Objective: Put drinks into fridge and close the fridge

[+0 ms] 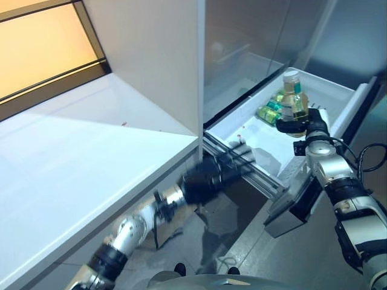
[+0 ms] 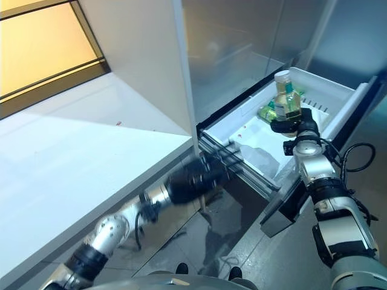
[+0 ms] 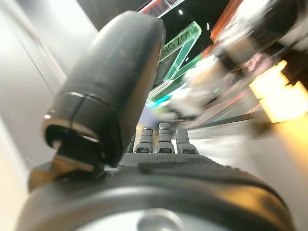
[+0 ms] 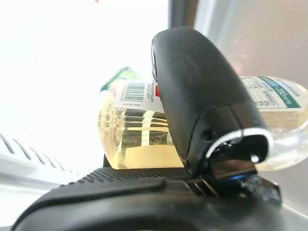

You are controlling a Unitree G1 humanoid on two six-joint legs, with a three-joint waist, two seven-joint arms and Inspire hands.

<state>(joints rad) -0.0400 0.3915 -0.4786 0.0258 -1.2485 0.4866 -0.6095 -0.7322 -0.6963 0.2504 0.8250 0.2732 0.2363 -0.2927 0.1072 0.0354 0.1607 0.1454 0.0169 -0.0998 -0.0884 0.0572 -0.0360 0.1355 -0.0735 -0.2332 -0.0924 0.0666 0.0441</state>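
**Bottle held over open drawer**

Right hand (image 1: 300,128) at right of centre in the head views, fingers and thumb curled round the base of a bottle (image 1: 293,99). Bottle upright, pale yellow drink inside, light cap on top, held above the far part of the white drawer (image 1: 338,96). In the right wrist view, thumb wrapped across the bottle (image 4: 134,139), yellow liquid and a barcode label showing past it.

Drawer pulled out from the fridge (image 1: 242,42), running from frame centre toward the upper right. Green bottles (image 1: 269,112) lying on the drawer floor, just beside and behind the held bottle. Near part of the drawer floor bare and white.

Left hand (image 1: 208,178) at lower centre, below the drawer's near corner, by the metal rail (image 1: 242,172). Fingers (image 1: 239,158) reaching up against the rail; spread open, not gripping it.

White counter (image 1: 78,163) filling the left of the frame, white cabinet wall (image 1: 151,54) above it.
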